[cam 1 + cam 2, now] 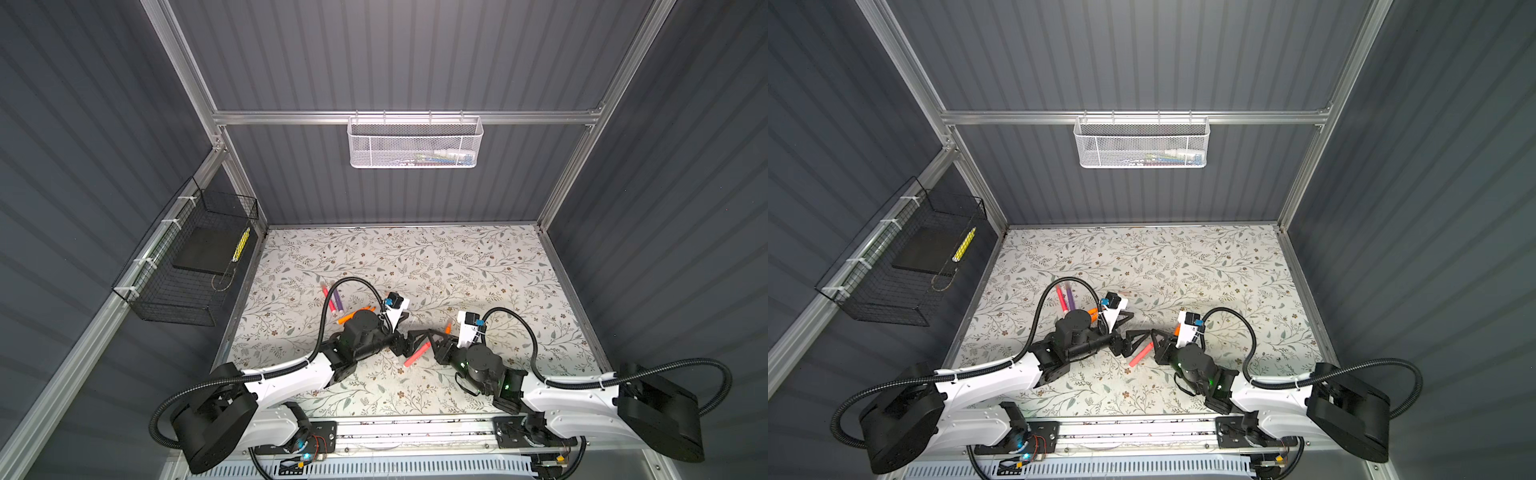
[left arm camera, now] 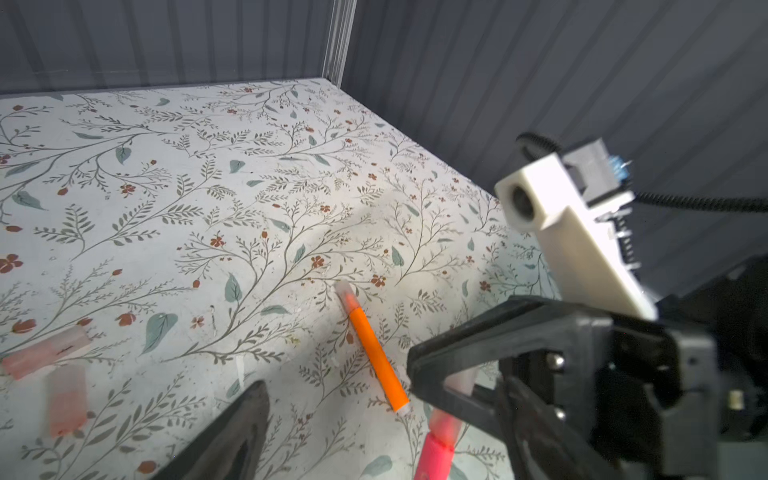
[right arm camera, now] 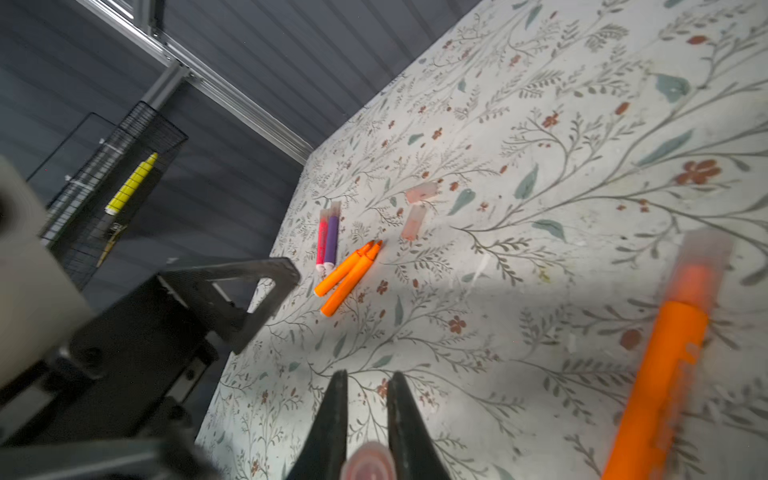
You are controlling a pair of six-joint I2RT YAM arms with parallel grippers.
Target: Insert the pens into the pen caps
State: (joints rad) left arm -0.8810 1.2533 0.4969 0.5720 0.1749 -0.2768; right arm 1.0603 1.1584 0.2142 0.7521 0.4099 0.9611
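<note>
The surface [image 1: 415, 257] wears a matt, paper-like covering printed with leaves and flowers, faintly scuffed. The orange pen [image 2: 376, 357] and the pink pen [image 2: 434, 461] have smooth, matt plastic barrels; the orange one's cap [image 2: 345, 293] and the loose pen caps [image 2: 45, 353] are cloudy, translucent plastic. The right fingers [image 3: 332, 415] are dull black plastic, slightly grainy. In a top view, the frame rail [image 1: 270, 118] at upper centre is bare brushed metal, the white basket [image 1: 415, 143] beneath it painted perforated metal, the black basket [image 1: 174, 308] at left thin dark wire.
</note>
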